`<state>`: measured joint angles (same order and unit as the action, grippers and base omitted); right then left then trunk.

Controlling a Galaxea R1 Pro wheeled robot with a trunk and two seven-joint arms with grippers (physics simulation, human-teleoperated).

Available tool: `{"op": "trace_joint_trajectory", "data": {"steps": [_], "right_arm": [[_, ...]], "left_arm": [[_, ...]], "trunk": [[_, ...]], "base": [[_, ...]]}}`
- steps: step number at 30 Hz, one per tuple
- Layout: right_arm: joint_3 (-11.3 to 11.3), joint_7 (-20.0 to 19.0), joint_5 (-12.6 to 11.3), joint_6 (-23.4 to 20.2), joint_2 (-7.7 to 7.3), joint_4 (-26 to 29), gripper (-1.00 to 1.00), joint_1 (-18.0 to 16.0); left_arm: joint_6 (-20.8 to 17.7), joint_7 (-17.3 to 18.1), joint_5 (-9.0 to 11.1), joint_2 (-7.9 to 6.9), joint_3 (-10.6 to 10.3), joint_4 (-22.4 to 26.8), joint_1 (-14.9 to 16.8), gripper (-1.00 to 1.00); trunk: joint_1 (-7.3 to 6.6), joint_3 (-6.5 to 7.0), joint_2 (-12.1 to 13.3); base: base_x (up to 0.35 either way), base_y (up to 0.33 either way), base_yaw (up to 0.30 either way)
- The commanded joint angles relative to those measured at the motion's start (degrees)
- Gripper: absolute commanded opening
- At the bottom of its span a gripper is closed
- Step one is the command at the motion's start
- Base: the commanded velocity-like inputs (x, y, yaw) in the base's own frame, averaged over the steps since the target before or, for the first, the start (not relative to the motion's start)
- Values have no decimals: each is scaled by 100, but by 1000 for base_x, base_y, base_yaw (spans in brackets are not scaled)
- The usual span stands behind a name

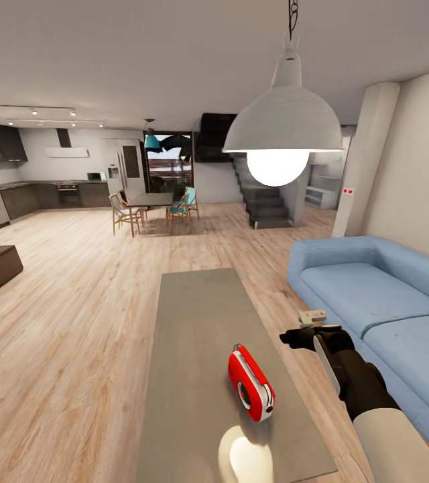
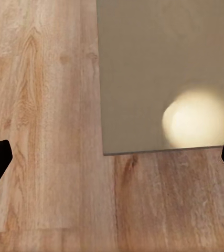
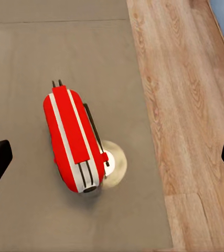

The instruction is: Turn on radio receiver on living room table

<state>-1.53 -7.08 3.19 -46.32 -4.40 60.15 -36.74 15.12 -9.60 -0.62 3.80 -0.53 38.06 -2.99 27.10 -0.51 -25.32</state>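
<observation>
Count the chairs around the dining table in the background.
4 can be made out: two chairs at the dining table's left, and two with teal seats, and, at its right. Others may be hidden behind the table; they are small and far.

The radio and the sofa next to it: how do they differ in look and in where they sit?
The radio receiver is glossy red with white bands along its edge; the sofa is soft matte blue. The radio is small and stands on the grey table; the sofa is far larger and rests on the wood floor, beside the table. The radio's front bears a round dial; the sofa's cushions are plain. Both have rounded corners.
</observation>
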Motion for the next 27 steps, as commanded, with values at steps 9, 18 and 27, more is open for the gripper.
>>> {"op": "trace_joint_trajectory", "data": {"steps": [9, 18, 27], "right_arm": [[18, -14, 6, 1, 0, -1, 100, 0], [8, -47, -14, 0, 0, -1, 100, 0], [-3, -29, -11, 0, 0, -1, 100, 0]], "left_arm": [[9, -20, 0, 7, 0, 1, 0, 100], [1, -22, 0, -1, 0, 0, 0, 100], [0, -16, 0, -2, 0, 0, 0, 100]], "trunk": [[0, 0, 0], [0, 0, 0], [0, 0, 0]], "base": [[64, -64, 0], [217, -210, 0], [26, -25, 103]]}}
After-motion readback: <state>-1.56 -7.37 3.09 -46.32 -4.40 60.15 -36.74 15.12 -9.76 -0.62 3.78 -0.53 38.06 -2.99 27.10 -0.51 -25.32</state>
